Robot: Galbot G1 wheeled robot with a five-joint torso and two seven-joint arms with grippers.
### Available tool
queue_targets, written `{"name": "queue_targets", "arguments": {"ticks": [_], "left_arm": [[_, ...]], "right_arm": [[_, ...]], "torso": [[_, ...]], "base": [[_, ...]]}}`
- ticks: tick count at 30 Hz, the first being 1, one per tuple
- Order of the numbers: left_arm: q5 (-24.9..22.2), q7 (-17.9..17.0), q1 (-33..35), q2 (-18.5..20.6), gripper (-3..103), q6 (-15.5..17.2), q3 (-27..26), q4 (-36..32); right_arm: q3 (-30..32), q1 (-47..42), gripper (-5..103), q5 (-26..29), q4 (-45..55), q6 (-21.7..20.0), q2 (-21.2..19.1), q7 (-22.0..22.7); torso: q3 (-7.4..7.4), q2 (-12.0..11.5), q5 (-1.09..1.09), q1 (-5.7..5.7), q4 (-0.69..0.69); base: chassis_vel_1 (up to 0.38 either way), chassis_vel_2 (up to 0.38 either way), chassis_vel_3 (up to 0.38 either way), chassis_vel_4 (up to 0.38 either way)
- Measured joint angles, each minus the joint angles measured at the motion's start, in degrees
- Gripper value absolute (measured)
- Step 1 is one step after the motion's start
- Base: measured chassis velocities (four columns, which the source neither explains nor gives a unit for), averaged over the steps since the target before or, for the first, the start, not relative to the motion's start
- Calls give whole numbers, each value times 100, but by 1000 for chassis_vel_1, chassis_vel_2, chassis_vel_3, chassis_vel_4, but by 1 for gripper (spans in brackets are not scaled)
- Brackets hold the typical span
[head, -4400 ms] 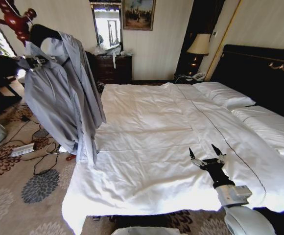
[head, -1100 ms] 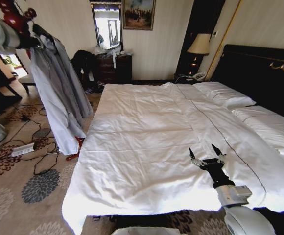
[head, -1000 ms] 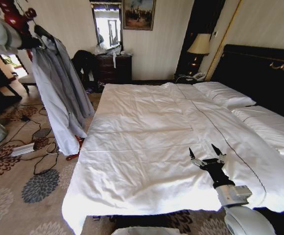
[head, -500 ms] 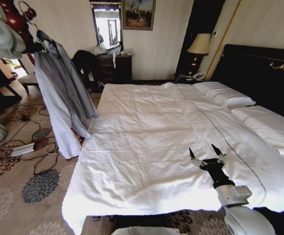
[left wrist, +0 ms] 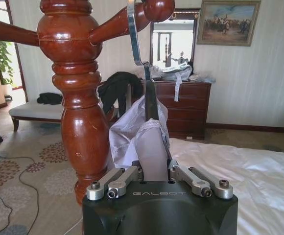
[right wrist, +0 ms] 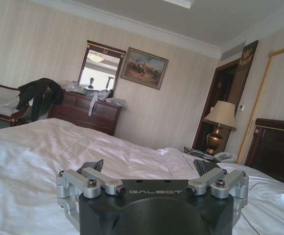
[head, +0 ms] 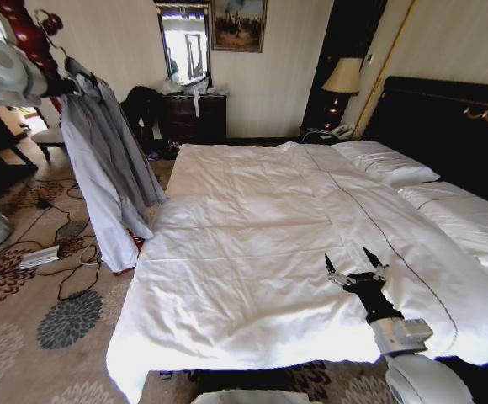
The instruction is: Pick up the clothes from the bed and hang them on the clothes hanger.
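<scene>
The grey-lavender shirt (head: 101, 160) hangs full length beside the foot-side corner of the bed (head: 311, 244), up at about ten o'clock in the head view, its hem and sleeves dangling just above the patterned carpet (head: 50, 337). It sits on the black clothes hanger (left wrist: 151, 100), whose thin silver hook (left wrist: 133, 34) rises beside the arm of the red-brown wooden coat stand (left wrist: 78, 98); whether the hook rests on that arm, I cannot tell. The left gripper (left wrist: 154, 169) is up there with it, fingers clenched on the hanger's shoulder with the shirt's shoulder cloth bunched between them, and the white left arm (head: 4, 71) reaches in from the upper left corner. The bed itself lies bare of clothing, white sheets (head: 252, 252) rumpled, white pillows (head: 387, 164) at about two o'clock against the dark headboard (head: 454, 126) with gold trim. Down at five o'clock, the right gripper (head: 355, 268) hovers low over the near edge of the bed, fingers spread wide and holding nothing. Behind the bed, a dark wooden dresser (head: 193, 118) stands at twelve o'clock under a mirror (head: 185, 42) and a framed painting (head: 239, 23), with a black garment (head: 143, 105) draped beside it, and a lamp (head: 342, 77) glows at one o'clock.
</scene>
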Motion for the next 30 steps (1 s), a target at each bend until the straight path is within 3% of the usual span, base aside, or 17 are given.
{"name": "queue_targets", "arguments": {"ticks": [13,16,18,21,24,30], "left_arm": [[9,-151,-4,-56,15,136,9,-119],[-56,-190,-62,-51,28,251,-37,-146],[-62,-198,-79,-39,28,264,-51,-146],[-43,-213,-121,-50,44,266,-51,-207],[-5,-253,-170,-70,50,266,-38,-265],[21,-297,-427,-224,77,331,151,-544]], "right_arm": [[0,0,100,0,0,0,0,0],[0,0,100,0,0,0,0,0],[0,0,100,0,0,0,0,0],[0,0,100,0,0,0,0,0],[0,0,100,0,0,0,0,0],[0,0,100,0,0,0,0,0]], "torso": [[0,0,0,0,0],[0,0,-1,0,3],[0,0,0,0,3],[0,0,0,0,1],[0,0,-1,0,1],[0,0,0,0,0]], "base": [[0,0,0,0],[0,0,0,0],[0,0,0,0],[0,0,0,0],[0,0,0,0],[0,0,0,0]]}}
